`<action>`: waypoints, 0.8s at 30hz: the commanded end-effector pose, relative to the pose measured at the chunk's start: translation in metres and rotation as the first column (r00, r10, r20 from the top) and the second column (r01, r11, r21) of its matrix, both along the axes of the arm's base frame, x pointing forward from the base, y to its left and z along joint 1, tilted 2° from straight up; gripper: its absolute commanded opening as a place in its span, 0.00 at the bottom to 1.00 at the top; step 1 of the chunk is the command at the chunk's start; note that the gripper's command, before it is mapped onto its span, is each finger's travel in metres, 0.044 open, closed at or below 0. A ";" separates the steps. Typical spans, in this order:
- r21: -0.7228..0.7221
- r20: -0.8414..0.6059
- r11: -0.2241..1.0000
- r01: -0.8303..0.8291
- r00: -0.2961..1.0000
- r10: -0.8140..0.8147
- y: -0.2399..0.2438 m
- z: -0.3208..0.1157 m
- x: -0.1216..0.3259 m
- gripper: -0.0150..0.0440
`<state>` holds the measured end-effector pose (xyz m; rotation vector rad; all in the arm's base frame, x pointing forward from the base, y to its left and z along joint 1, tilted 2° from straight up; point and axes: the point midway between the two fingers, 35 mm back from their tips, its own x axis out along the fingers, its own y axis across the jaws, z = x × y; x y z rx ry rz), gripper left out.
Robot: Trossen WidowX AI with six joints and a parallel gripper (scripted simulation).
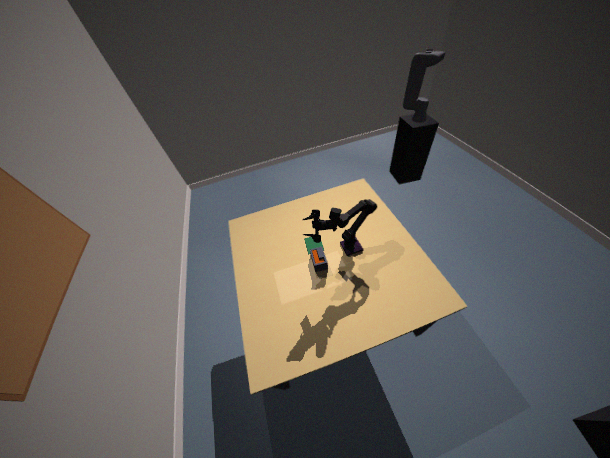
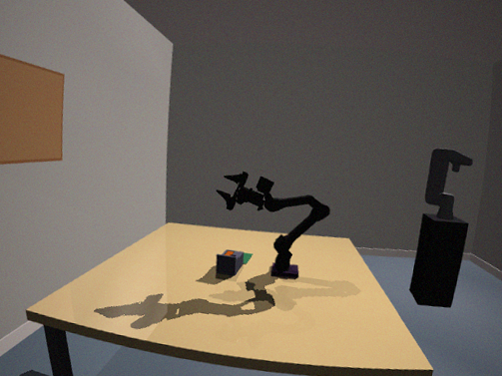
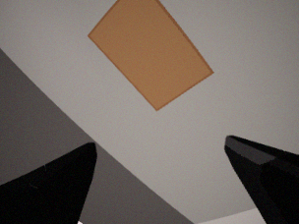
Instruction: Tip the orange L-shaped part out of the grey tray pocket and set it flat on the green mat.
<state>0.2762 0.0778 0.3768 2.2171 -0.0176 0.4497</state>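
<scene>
The orange L-shaped part (image 1: 315, 256) (image 2: 230, 253) lies in the top of the grey tray (image 1: 321, 268) (image 2: 227, 265). It looks level, but it is too small in view to tell exactly how flush it sits. Its L-shaped end is toward the tray's near side in the top view, away from the mat. The green mat (image 1: 312, 245) (image 2: 247, 258) lies beside the tray at its far side. My gripper (image 1: 303, 227) (image 2: 220, 184) (image 3: 162, 146) is wide open and empty, high above the table and pointing roughly level. The wrist view shows no part, tray or mat.
The arm's base (image 1: 351, 247) (image 2: 285, 270) stands to the right of the tray and mat on the wooden table (image 1: 400, 295) (image 2: 321, 342). An orange-brown wall board (image 1: 35, 290) (image 2: 6, 113) (image 3: 152, 54) hangs on the pale wall. Another arm on a black pedestal (image 1: 412, 150) (image 2: 438, 261) stands beyond the table.
</scene>
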 end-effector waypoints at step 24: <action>-0.129 -0.927 -0.659 -0.741 0.326 -0.184 0.061 -0.215 -0.029 0.56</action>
